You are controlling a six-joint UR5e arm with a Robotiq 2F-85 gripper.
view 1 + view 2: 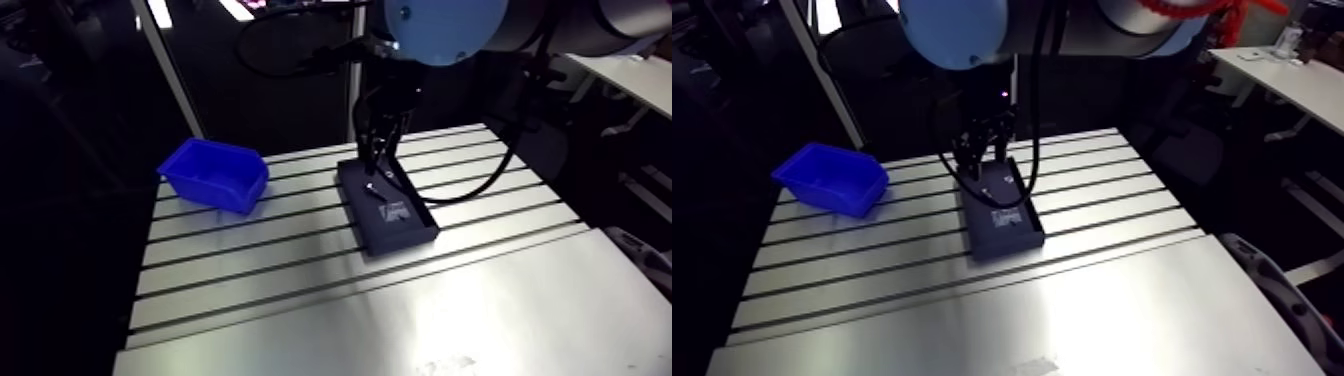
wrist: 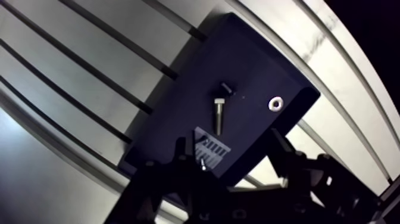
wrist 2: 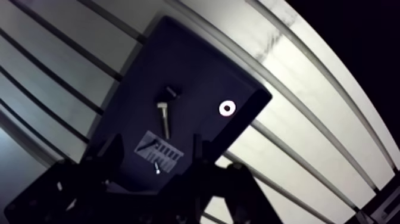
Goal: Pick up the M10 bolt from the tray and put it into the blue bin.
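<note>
A dark rectangular tray (image 2: 178, 107) lies on the slotted table. In the wrist view a silver bolt (image 2: 219, 116) lies flat near the tray's middle, just ahead of my gripper (image 2: 229, 158). The gripper hovers over the tray, open, with nothing between its fingers (image 2: 178, 156). Beyond the bolt's head sits a small dark nut (image 2: 226, 89), and a white washer (image 2: 274, 103) lies off to one side. In the arm view the gripper (image 1: 375, 168) hangs over the tray's far half (image 1: 388, 208). The blue bin (image 1: 213, 175) stands to the tray's left, apart from it.
A white label (image 2: 211, 149) and a tiny screw (image 2: 202, 164) lie in the tray under the gripper. The table (image 1: 300, 320) has dark slots across its far half and a plain metal sheet at the near side.
</note>
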